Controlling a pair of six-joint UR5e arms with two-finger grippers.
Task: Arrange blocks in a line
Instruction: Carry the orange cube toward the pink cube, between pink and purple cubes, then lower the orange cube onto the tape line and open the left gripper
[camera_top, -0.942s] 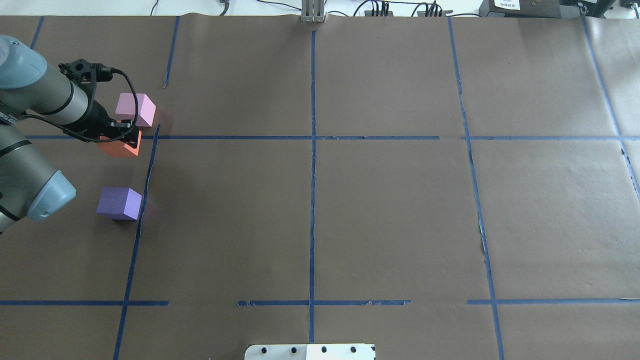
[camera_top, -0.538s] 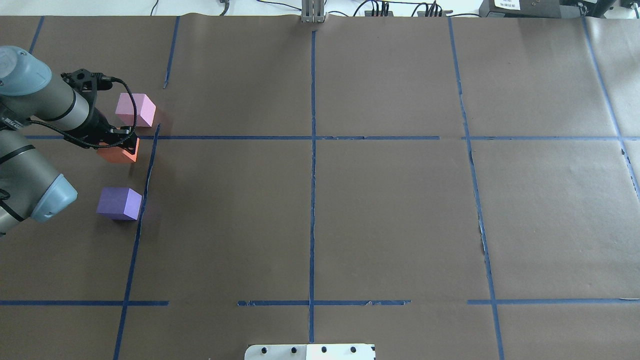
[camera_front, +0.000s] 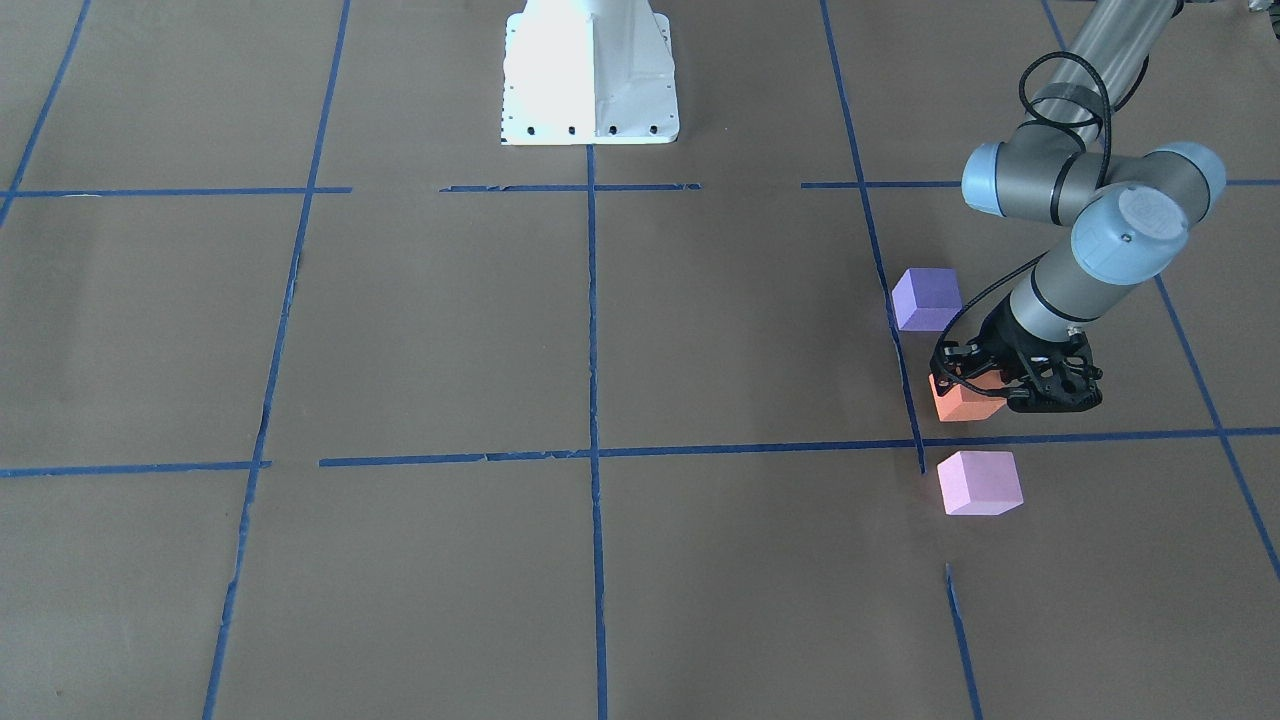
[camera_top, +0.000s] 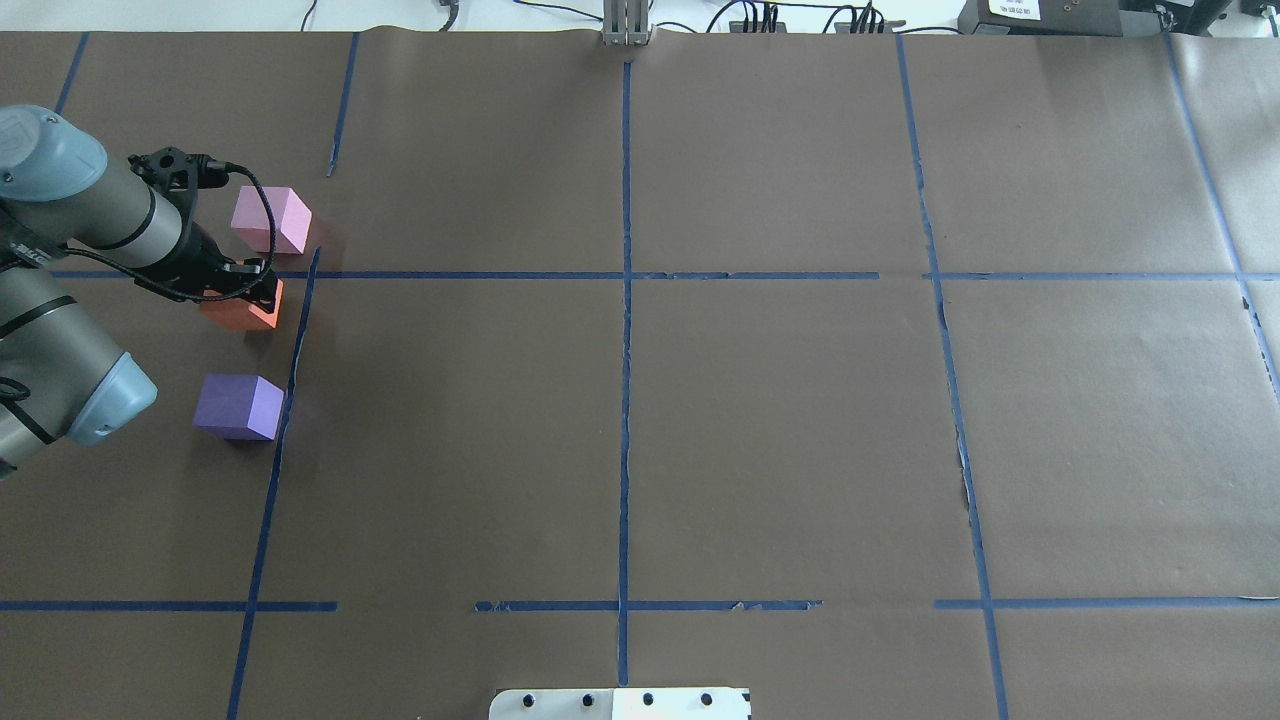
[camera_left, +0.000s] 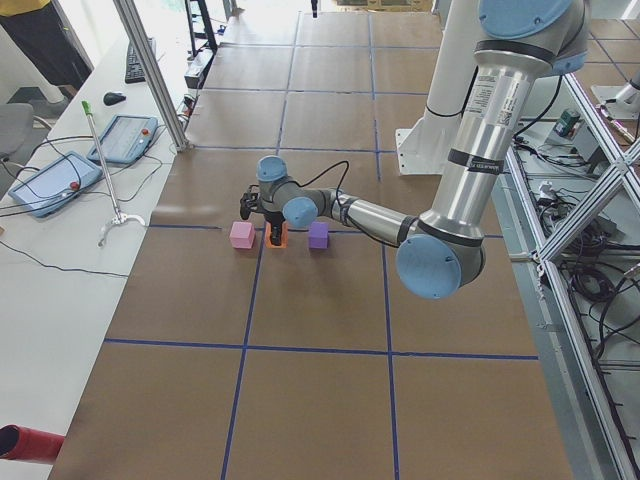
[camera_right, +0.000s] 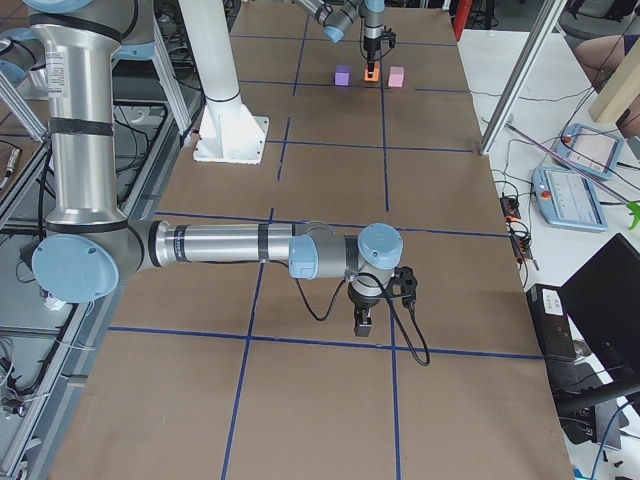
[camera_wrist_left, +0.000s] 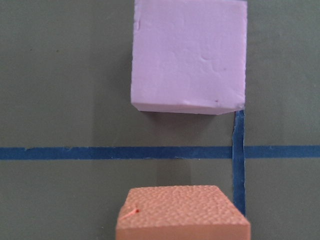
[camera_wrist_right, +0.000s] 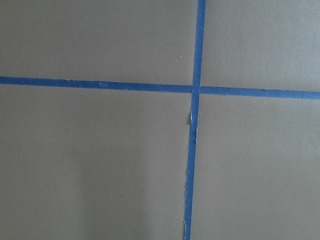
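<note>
The left hand (camera_top: 246, 294) grasps the orange block (camera_top: 236, 313) between the pink block (camera_top: 271, 220) and the purple block (camera_top: 238, 406); whether the right hand (camera_right: 363, 322) is clenched, I cannot tell.

Three foam cubes are in view: one orange cube (camera_top: 240, 312), one violet-purple cube (camera_top: 238, 406) and one pink-lilac cube (camera_top: 270, 220). Two robot arms show, the left arm (camera_top: 90, 210) and the right arm (camera_right: 220, 243).

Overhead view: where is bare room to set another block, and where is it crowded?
Bare: the squares either side of the central tape line. Crowded: the left edge, where pink block, orange block in the left tool, and purple block stand.
</note>
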